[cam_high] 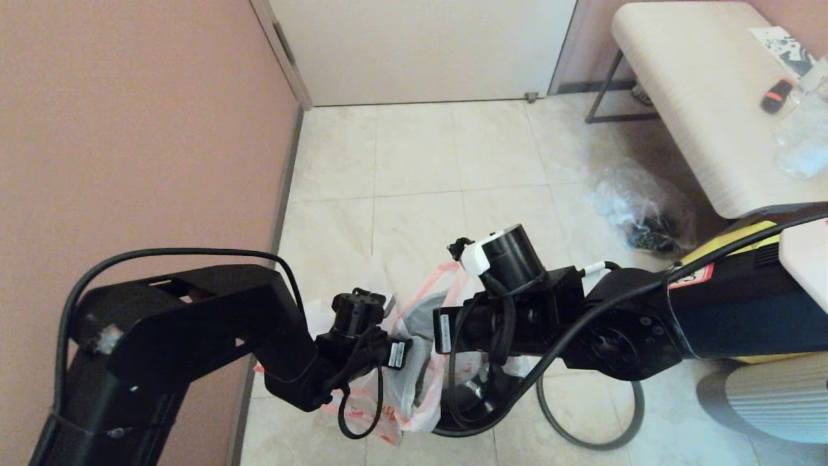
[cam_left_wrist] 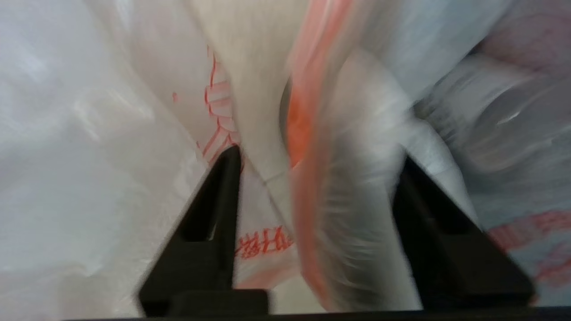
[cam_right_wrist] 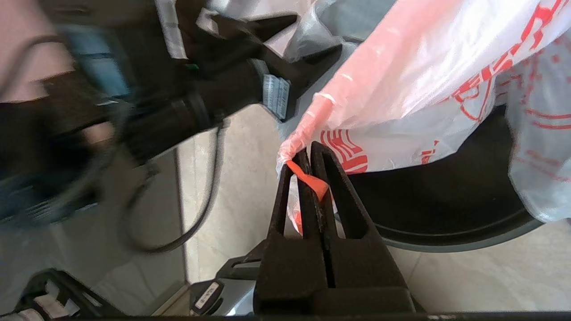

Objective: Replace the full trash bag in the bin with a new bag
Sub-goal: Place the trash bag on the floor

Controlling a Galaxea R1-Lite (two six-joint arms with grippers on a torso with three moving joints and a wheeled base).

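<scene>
The bag is white plastic with red printed characters, too blurred to read. It drapes over the bin, which stands upright on the pale tiled floor beside a pink wall. The right gripper is clamped on the bag's red-edged rim. The left gripper is spread apart, plastic between its fingers.

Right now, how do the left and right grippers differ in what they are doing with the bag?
The left gripper has its fingers spread apart with white-and-red bag film lying loose between them, while the right gripper is pressed shut on the bag's red edge. In the head view the left gripper sits on the bag's left side, the right gripper on its right, nearer the bin. Both are low at the bag, over the tiled floor.
</scene>
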